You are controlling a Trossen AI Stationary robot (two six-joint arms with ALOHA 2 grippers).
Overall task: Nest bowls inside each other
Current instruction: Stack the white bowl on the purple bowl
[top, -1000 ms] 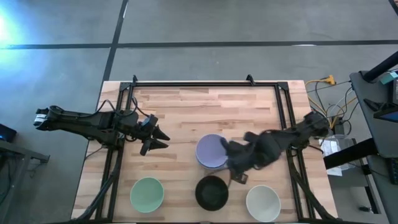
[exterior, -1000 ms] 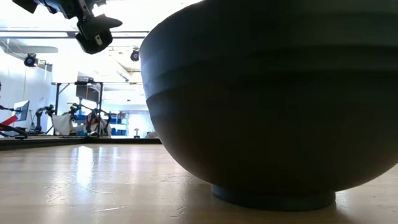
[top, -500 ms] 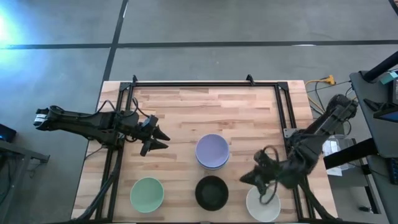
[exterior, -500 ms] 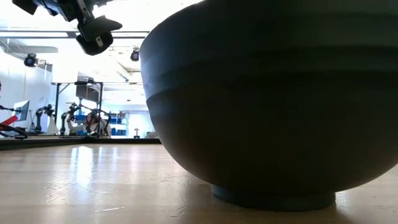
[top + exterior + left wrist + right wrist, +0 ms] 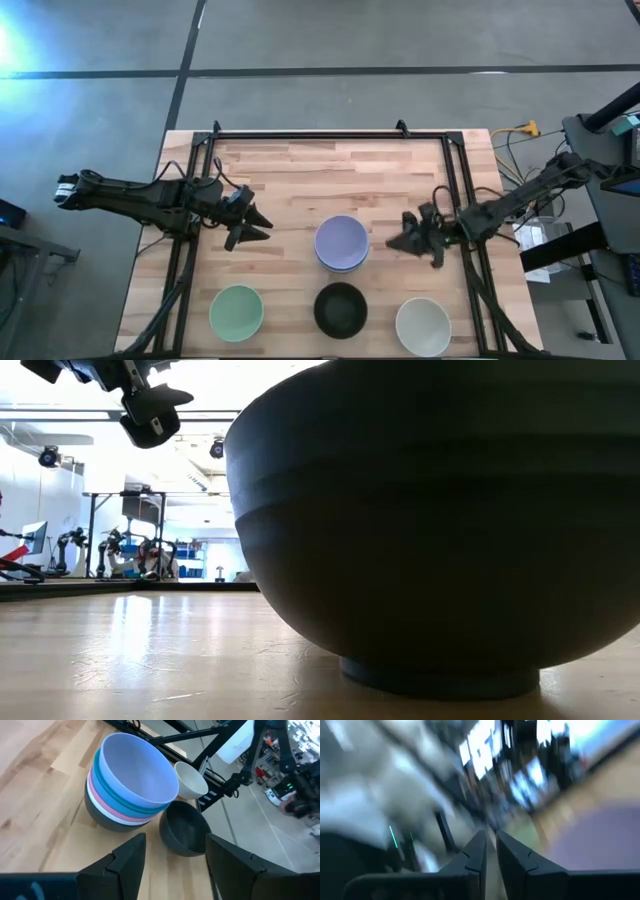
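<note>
We see the stack of bowls [image 5: 341, 244] near the middle of the wooden table [image 5: 300, 170], a lavender bowl [image 5: 137, 770] on top, with teal, pink and white rims showing beneath it and a dark bowl at the bottom; along the near edge stand three single bowls, well apart from one another: a pale green bowl [image 5: 236, 311] on the left, a black bowl [image 5: 341, 309] in the middle, a white bowl [image 5: 423, 326] on the right; the black bowl sits just beside the stack and fills most of the low view. The right gripper [image 5: 415, 236] hangs just to the right of the stack, empty, and in its own wrist view we find its fingers [image 5: 475, 855] drawn nearly together. The left gripper [image 5: 250, 222] hovers over the table's left part, well apart from the stack, its fingers [image 5: 127, 857] about half open and holding nothing.
</note>
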